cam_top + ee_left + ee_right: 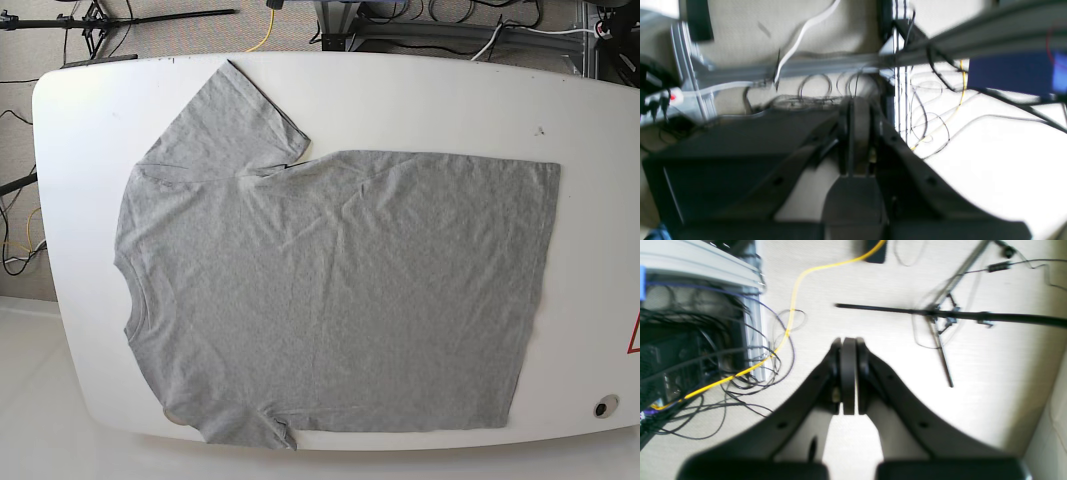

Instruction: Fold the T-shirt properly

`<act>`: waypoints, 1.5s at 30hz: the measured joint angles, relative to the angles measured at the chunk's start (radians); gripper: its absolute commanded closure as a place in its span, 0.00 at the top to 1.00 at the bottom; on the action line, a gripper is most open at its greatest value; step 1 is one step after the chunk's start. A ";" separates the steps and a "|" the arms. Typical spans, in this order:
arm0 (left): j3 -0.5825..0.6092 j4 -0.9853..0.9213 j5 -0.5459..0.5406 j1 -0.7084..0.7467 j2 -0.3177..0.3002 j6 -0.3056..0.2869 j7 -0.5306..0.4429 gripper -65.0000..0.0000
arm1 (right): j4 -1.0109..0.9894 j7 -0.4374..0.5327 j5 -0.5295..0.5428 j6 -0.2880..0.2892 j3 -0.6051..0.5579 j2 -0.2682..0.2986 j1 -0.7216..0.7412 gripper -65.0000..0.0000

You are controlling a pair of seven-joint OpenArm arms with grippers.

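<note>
A: What lies on the white, smooth, round-cornered table (600, 150)?

B: A large heather-grey short-sleeved cotton T-shirt (340, 290), spread flat, with its collar toward the base view's left edge and its straight hem toward the right. The knit looks soft and mottled, with shallow creases fanning across the body. One sleeve points up toward the far edge of the table; the other reaches the near edge at the bottom left, where its tip looks slightly folded over.

A: And the arms?

B: Neither appears in the base view. Only the wrist cameras show them, and those cameras do not show the shirt at all.

A: The claws, then?

B: The left gripper (855, 133) is matte black, its two curved fingers pressed together with nothing between them. That picture is blurred; behind it are a grey metal rail (826, 65), loops of thin dark cable and a dark boxy shape I cannot identify.

A: The right one?

B: The right gripper (848, 373) is likewise pressed together and empty, above pale carpet. Beside it run a yellow cable (790, 323), tangled black wires and a black tripod's thin legs (940, 311).
</note>
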 measured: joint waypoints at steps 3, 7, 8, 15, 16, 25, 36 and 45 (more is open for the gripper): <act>-0.018 0.093 0.001 0.042 -0.002 0.000 -0.004 0.00 | 0.092 -0.005 -0.016 0.000 0.000 -0.007 -0.055 0.00; -0.034 0.174 0.001 0.073 -0.005 0.000 -0.008 0.00 | 0.174 0.000 -0.024 0.006 -0.002 -0.016 -0.093 0.00; -0.038 0.188 0.003 0.081 -0.005 0.000 -0.002 0.00 | 0.193 -0.002 -0.024 0.005 -0.002 -0.017 -0.102 0.00; -0.094 0.307 0.024 0.148 -0.002 -0.006 0.037 0.00 | 0.425 0.037 0.023 0.008 0.011 -0.013 -0.211 0.00; -0.102 0.323 0.024 0.148 -0.003 -0.006 0.048 0.00 | 0.452 0.020 0.029 0.004 0.013 -0.010 -0.212 0.00; -0.155 0.448 0.033 0.169 -0.004 -0.011 0.079 0.00 | 0.595 -0.058 0.070 0.003 0.010 -0.012 -0.260 0.00; -0.174 0.588 0.088 0.171 -0.013 -0.012 0.142 0.00 | 0.725 -0.082 0.075 0.004 0.011 -0.012 -0.262 0.00; -0.234 0.633 0.088 0.129 -0.016 -0.010 0.194 0.00 | 0.744 -0.114 0.029 0.003 0.003 -0.010 -0.235 0.00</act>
